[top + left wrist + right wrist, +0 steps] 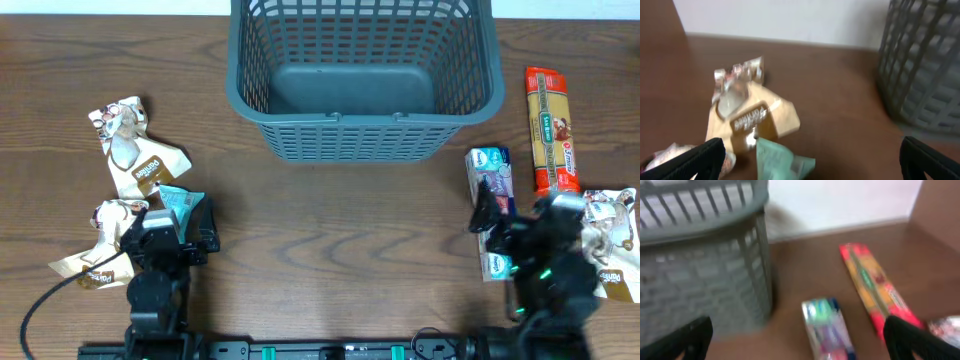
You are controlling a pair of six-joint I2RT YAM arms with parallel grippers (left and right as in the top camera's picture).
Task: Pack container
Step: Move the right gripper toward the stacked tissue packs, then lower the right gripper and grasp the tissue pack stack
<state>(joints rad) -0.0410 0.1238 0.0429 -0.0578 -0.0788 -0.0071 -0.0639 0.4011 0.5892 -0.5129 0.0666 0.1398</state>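
Observation:
The container (360, 120), a large grey-blue lattice basket, stands empty at the back middle of the table. It fills the right side of the left wrist view (925, 65) and the left side of the right wrist view (700, 255). My left gripper (185, 225) is open low over a teal packet (780, 160), its jaws wide with nothing held. A tan snack packet (752, 117) lies just beyond it. My right gripper (495, 225) is open above a blue-white packet (827, 327), gripping nothing. A long red-orange packet (872, 287) lies to its right.
Another crumpled packet (100, 245) lies left of the left arm. One more packet (615, 235) sits at the right edge beside the right arm. Bare wooden table (340, 230) stretches between the two arms in front of the basket.

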